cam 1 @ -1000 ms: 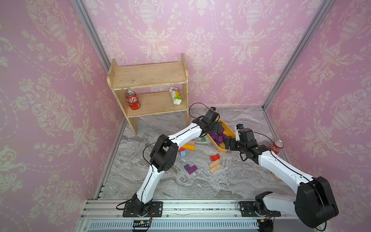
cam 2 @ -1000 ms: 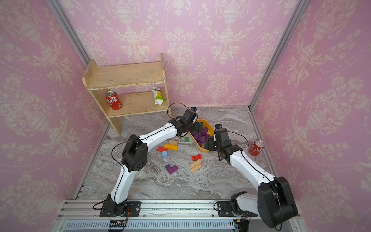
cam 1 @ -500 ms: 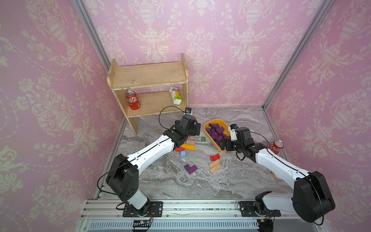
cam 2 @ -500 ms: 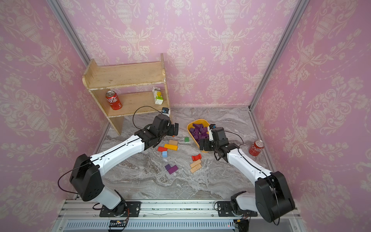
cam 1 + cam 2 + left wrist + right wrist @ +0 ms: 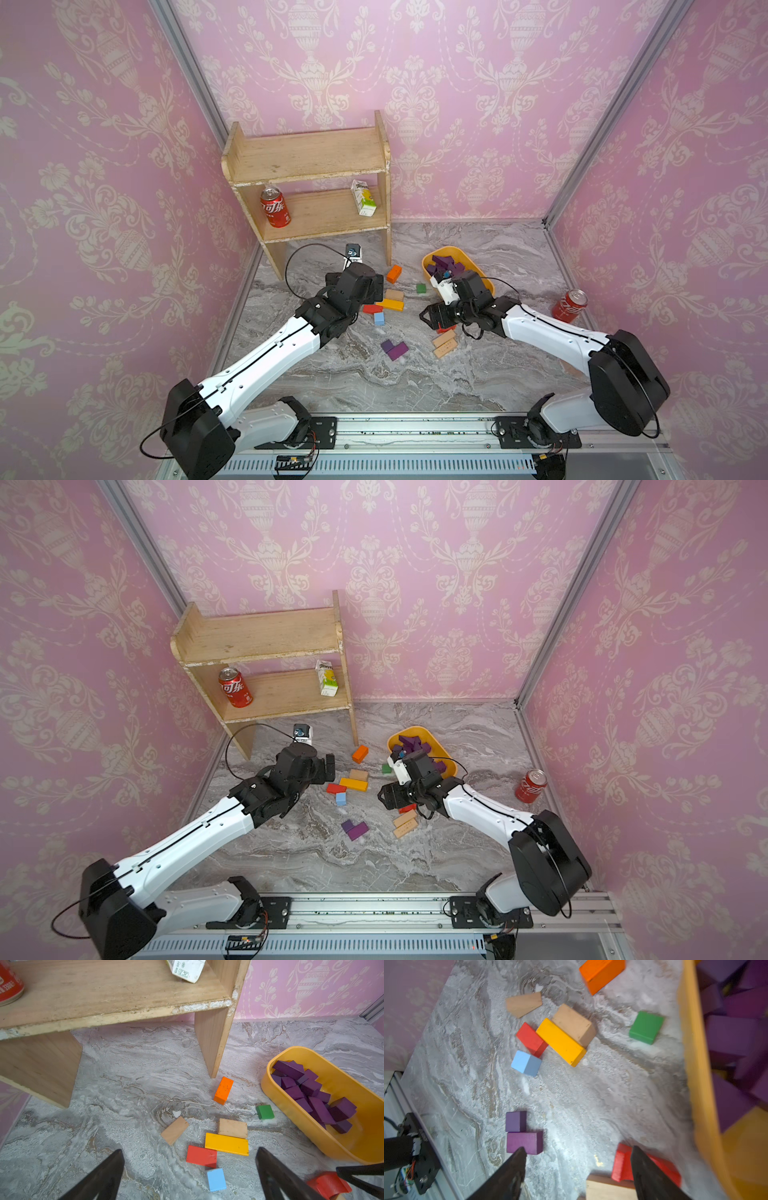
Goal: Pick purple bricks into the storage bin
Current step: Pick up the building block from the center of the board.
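Overhead scene of a grey marble tabletop [image 5: 374, 382] walled in pink patterned paper, described from left to right and placed by the storage bin [image 5: 451, 250], a shallow yellow-orange tray.

Far left of the bin, against the back wall, stands a two-tier wooden shelf [image 5: 307, 158]. Its lower tier holds a red cola can [image 5: 275, 207] and a small white drink carton [image 5: 363, 198].

In front of the shelf, the left gripper [image 5: 189, 1152] hangs over the table with its fingers spread wide and nothing between them.

Just left of the bin lies a scatter of other blocks: an orange block [image 5: 394, 273], a green cube [image 5: 421, 288], a tan block [image 5: 394, 294], a yellow bar [image 5: 390, 304], a red block [image 5: 371, 308] and a light blue cube [image 5: 378, 318].

Two loose purple bricks [image 5: 394, 350], a cube touching an oblong bar, lie on the marble left of the bin and nearer the robot's base, well apart from the bin.

The right gripper [image 5: 577, 1148] hovers just in front of the bin, fingers parted and empty, near a red arch block [image 5: 623, 1163] and two tan bars [image 5: 444, 343].

Inside the bin, a heap of purple bricks [image 5: 307, 1086] fills the end nearer the back wall.

Well to the right of the bin, a second red can [image 5: 570, 305] stands upright.
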`<state>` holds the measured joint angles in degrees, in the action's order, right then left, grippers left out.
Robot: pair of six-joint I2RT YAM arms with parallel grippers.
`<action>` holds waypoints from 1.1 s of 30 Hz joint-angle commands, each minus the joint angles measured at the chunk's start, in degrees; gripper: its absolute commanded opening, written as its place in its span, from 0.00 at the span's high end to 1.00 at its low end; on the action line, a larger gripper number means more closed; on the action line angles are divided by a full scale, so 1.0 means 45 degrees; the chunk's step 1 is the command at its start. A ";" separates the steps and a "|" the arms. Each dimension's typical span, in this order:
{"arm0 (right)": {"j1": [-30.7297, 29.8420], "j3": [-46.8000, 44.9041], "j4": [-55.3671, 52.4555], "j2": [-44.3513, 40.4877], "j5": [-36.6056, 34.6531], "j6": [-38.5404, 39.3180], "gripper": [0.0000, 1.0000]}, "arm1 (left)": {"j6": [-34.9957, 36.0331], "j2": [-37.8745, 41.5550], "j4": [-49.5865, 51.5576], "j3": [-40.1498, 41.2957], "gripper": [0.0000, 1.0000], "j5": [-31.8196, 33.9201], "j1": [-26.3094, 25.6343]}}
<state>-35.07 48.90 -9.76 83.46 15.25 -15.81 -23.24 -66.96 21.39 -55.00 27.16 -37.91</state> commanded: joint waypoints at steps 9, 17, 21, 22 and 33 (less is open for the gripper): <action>-0.2937 0.0383 -0.1423 0.0998 -0.0734 0.1512 0.31 | -0.0611 0.2200 0.1033 0.1500 0.01 0.0602 0.0368; -0.3964 0.1482 -0.1768 0.2113 -0.1101 0.1797 0.38 | -0.0582 0.2853 0.0758 0.1969 0.01 0.0728 0.0392; -0.4204 0.2153 -0.1790 0.2776 -0.1280 0.1604 0.38 | -0.0029 0.3337 0.0266 0.2555 0.01 0.0547 0.0404; -0.4264 0.2348 -0.1830 0.3001 -0.1399 0.1561 0.38 | 0.0088 0.3495 0.0193 0.2672 0.01 0.0566 0.0410; -0.4492 0.3962 -0.2540 0.5157 -0.1832 0.1219 0.43 | 0.0350 0.5104 -0.0181 0.3940 0.01 0.1035 0.0560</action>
<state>-54.65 65.47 -18.87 105.25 8.08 -9.19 -23.20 -45.10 22.06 -38.59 29.89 -36.03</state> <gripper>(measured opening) 0.571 0.992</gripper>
